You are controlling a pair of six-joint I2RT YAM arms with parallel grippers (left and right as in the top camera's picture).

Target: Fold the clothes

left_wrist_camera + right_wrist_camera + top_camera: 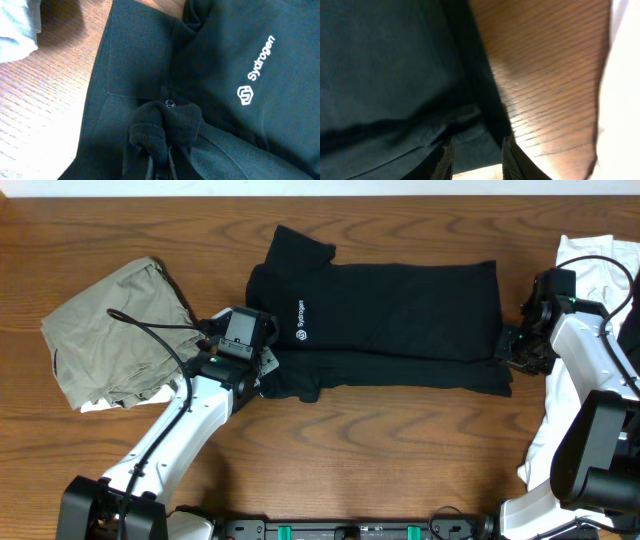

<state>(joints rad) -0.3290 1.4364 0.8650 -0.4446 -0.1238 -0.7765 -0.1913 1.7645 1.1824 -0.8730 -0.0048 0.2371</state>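
Wooden table [400, 440]: shirt [400, 310] spread flat; left claw [160, 159] pinches bunched fabric, right claw [477, 160] partly open, at hem.

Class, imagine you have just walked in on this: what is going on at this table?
Two robot arms are folding a black shirt spread across the wooden table; it looks partly folded along its near edge. The left gripper pinches a bunch of fabric at the logo end. The right gripper is partly open at the hem at the other end, not holding it. An olive garment lies crumpled on the left and a white garment on the right, neither being handled.
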